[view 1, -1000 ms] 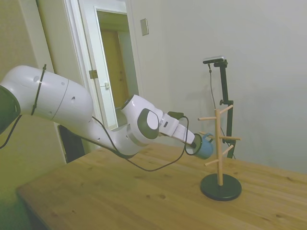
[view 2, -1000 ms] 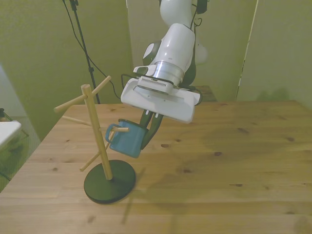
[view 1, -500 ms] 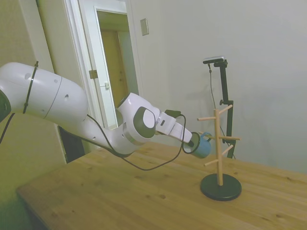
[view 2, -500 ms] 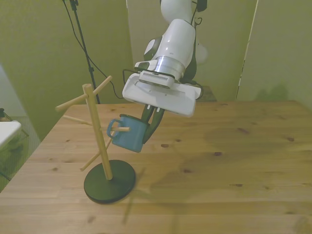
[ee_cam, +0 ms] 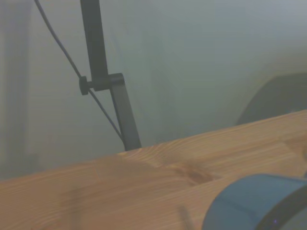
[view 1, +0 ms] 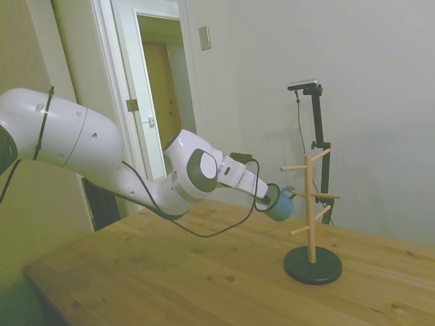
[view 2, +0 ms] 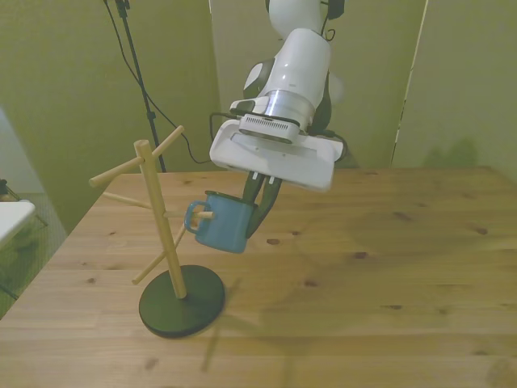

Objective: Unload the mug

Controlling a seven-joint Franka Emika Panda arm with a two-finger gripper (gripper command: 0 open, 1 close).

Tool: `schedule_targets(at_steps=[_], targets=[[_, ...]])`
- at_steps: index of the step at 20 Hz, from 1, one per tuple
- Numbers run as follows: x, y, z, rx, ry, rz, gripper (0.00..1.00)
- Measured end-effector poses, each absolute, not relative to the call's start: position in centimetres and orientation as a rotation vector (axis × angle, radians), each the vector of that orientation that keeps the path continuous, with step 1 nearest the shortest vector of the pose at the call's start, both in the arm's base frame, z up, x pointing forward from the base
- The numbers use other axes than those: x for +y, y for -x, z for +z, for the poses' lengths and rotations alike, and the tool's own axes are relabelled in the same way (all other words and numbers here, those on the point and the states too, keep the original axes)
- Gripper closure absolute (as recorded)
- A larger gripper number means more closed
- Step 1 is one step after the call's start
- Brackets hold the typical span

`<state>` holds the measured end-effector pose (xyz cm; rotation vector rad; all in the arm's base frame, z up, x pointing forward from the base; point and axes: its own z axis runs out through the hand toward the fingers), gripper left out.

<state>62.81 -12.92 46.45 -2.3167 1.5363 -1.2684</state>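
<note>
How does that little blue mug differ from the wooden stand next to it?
The mug is blue and short; the peg stand is pale wood on a dark round base and much taller. The mug is tilted, up off the table in the gripper; the stand is upright on the table. The mug's handle is at a peg's tip.

You see a glossy white, rounded robot arm [view 1: 81,146] with grey circular joint caps. A thin black cable [view 1: 197,234] loops beneath it toward the wrist, and a black strap rings the fat upper link. In the front view, a white flat rectangular wrist block [view 2: 275,158] sits below a silver ribbed collar.
</note>
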Motion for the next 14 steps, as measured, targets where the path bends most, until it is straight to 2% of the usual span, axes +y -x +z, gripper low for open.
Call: schedule_targets(at_steps=[8,14], targets=[[-11.2,-64.1,47.2,1.504,2.306,-1.270,1.00],[-6.2,-65.3,46.2,1.441,2.353,-1.152,1.00]])
